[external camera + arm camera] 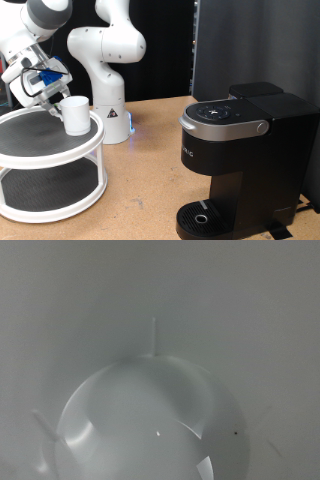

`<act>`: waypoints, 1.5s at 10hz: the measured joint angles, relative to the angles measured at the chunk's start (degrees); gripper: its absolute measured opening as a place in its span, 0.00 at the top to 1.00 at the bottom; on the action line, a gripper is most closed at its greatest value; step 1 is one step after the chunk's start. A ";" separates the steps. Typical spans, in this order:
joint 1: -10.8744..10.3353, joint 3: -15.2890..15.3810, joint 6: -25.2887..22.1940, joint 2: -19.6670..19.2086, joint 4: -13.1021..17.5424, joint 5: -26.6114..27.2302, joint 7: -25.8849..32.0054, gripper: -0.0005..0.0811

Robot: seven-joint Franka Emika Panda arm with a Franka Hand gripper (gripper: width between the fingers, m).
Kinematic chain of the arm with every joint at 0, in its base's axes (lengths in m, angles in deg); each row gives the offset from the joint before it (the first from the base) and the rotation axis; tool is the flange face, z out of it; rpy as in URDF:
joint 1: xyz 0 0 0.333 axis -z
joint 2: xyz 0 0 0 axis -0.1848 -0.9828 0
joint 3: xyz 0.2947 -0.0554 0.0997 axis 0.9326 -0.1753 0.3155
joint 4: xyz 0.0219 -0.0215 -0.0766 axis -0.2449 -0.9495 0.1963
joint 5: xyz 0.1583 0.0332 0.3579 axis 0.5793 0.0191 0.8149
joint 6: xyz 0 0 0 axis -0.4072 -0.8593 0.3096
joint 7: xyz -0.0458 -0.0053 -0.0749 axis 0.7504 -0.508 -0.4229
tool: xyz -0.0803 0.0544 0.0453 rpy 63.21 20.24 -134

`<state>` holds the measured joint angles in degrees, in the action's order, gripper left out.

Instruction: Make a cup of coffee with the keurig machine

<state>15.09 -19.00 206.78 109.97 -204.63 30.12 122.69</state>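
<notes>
Exterior frontal, wide; wrist close above cup (76, 113).

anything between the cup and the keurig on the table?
Exterior view: the white robot base stands between the cup, which sits on the white round shelf, and the keurig machine; otherwise bare tabletop.

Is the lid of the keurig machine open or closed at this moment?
Closed. In the exterior view the lid lies flat on the keurig machine, its silver handle down at the front.

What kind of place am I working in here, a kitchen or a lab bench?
Likely a lab bench dressed as a coffee corner: a black backdrop curtain, a keurig machine on a wooden table, and a white two-tier stand holding the cup beside the pincer.
</notes>
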 joint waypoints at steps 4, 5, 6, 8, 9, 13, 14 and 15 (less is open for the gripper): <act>0.00 0.15 0.99 0.00 -0.25 -0.09 0.01 0.69; 0.00 0.21 1.12 0.00 -0.27 -0.09 0.01 0.69; 0.00 0.33 1.19 0.00 -0.27 -0.09 -0.01 0.90; 0.00 1.25 1.45 0.01 -0.16 -0.03 -0.70 0.91; 0.00 1.95 1.43 0.04 0.11 0.09 -1.59 0.91; -0.02 5.28 -7.40 1.57 4.82 0.83 -8.83 0.91; -0.02 5.78 -10.19 2.46 6.19 0.84 -10.05 0.91; -0.02 6.18 -12.37 3.45 7.23 0.83 -10.58 0.91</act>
<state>15.07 -12.81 194.41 113.42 -197.39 30.95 112.11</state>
